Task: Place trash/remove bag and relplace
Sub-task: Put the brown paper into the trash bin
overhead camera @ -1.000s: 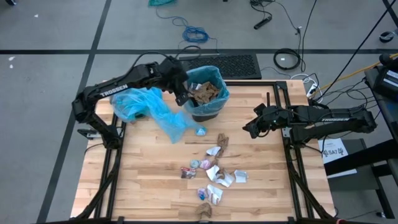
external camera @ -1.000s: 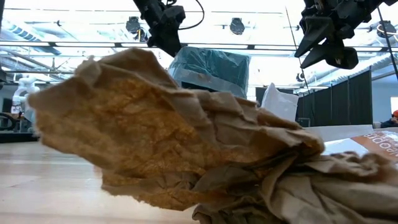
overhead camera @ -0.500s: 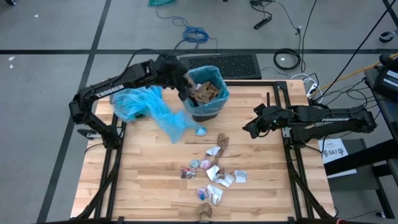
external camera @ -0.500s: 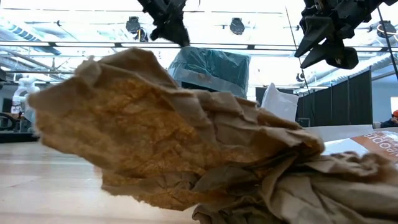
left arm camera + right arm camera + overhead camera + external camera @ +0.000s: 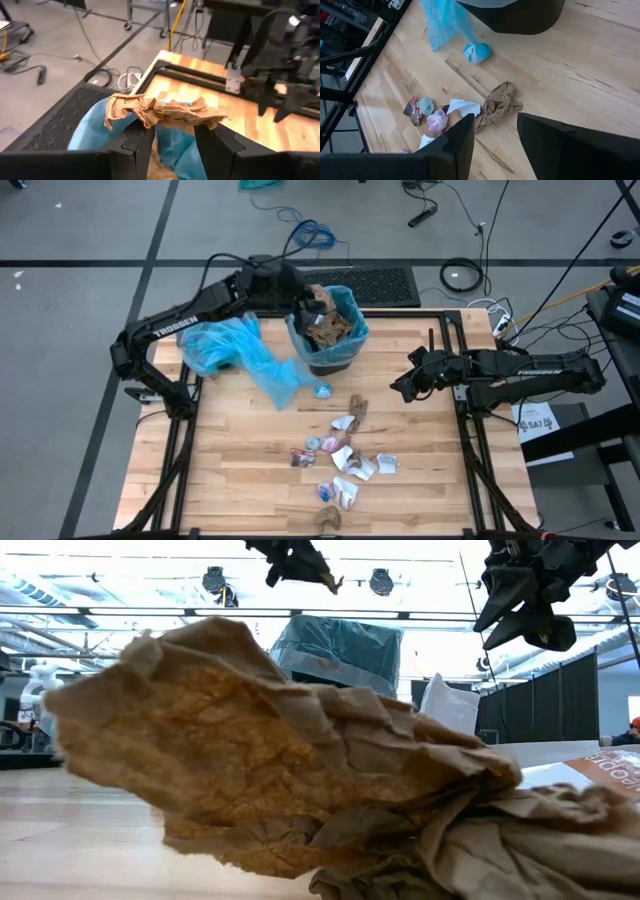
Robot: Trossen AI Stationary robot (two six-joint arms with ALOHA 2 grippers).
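Up above the trash bin (image 5: 330,330), the left gripper (image 5: 167,134) pinches a crumpled brown paper wad (image 5: 162,112) between its two fingers, the wad spreading out past both sides of the jaws. From overhead that wad hangs over the bin's rim on the side farthest from the scattered trash. The bin itself is dark, lined with a pale blue bag, and holds more brown paper inside. Just beside the bin, on the left arm's side, a loose blue plastic bag (image 5: 235,352) lies spread on the wooden table (image 5: 250,470), and a small blue wad (image 5: 477,52) sits at that bag's tip, near the bin's base.

The rest of the trash (image 5: 345,460) lies scattered on the table well apart from the bin: white, brown, pale blue and pink scraps, with a twisted brown scrap (image 5: 500,102) nearest the bin. One big brown paper wad (image 5: 260,760) fills the table-level camera's foreground.

The right gripper (image 5: 492,130) hovers off to the bin's other side, its fingers parted with nothing between them.
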